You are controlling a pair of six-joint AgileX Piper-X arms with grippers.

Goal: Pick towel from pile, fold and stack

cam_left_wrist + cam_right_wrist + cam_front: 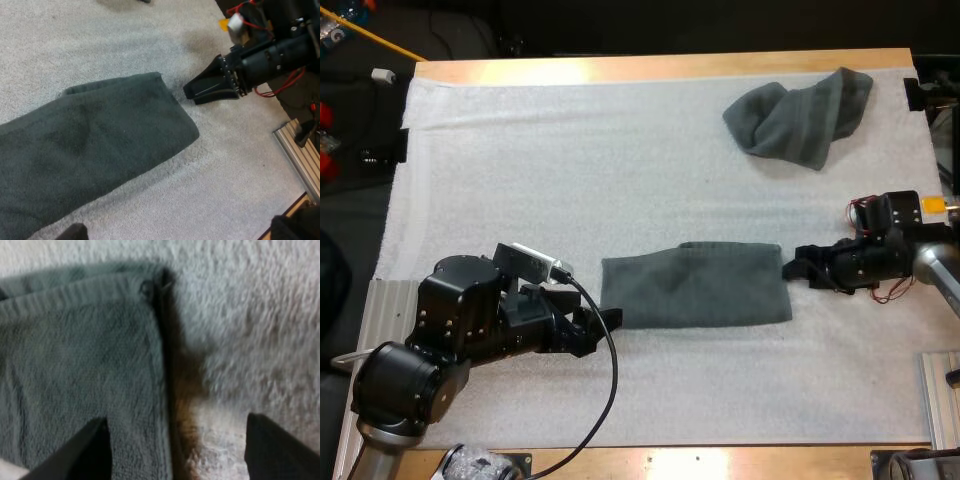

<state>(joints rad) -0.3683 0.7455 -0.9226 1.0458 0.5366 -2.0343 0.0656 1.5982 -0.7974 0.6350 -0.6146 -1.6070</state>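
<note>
A dark grey-green towel (695,285) lies folded into a long band in the middle of the white mat (570,150). My left gripper (603,333) is high above the band's left end, open. From the left wrist view the towel (90,150) stretches away toward the other arm's gripper (212,87) at its far end. My right gripper (794,270) is at the band's right end, open. Its fingers (95,445) straddle the towel's hemmed edge (155,355), one over cloth and one over mat. A crumpled towel (800,115) lies at the far right.
The mat covers most of the wooden table (650,68). Aluminium rails stand at the near left (390,300) and near right (940,400) edges. Bare mat spreads across the far left and along the near side.
</note>
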